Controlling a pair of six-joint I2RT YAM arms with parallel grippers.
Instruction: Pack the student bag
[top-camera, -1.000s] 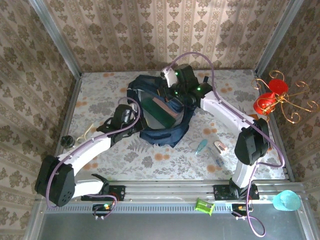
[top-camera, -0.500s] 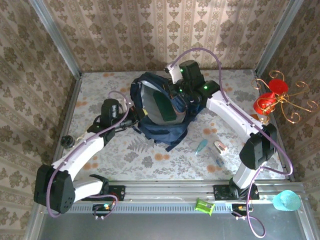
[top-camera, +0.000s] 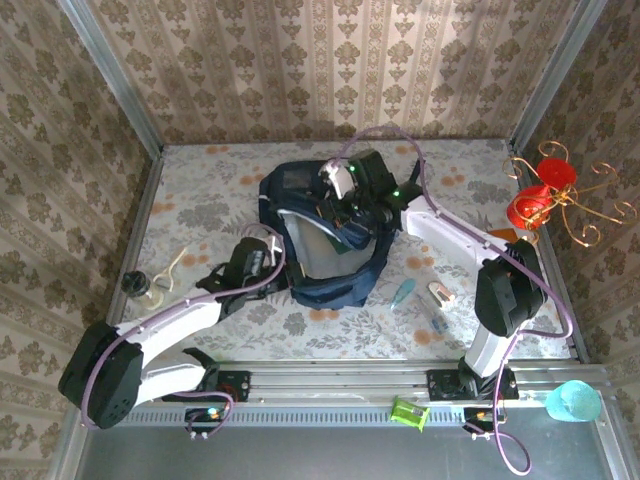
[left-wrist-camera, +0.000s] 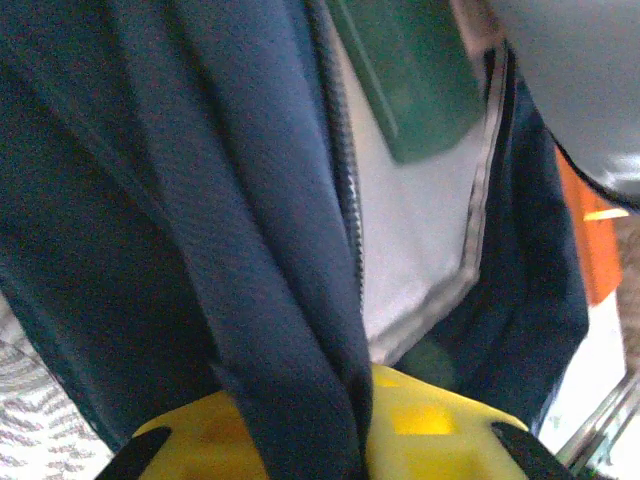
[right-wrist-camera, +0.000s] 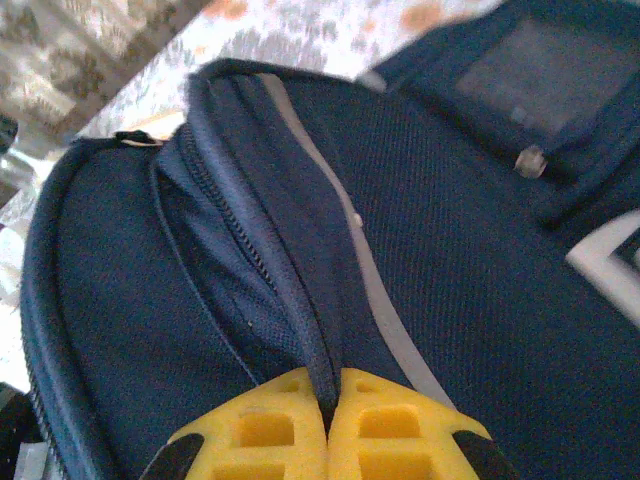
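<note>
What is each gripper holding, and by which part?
The right gripper pinches the student bag by a fabric fold along its zip. A fold also lies between the fingers of the left gripper; grip unclear.

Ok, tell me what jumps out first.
The navy student bag lies open in the middle of the table. The right hand is pinched shut on a seam fold; another fold runs between the fingers of the left hand. A red-and-gold ornament stands at the right edge.
</note>
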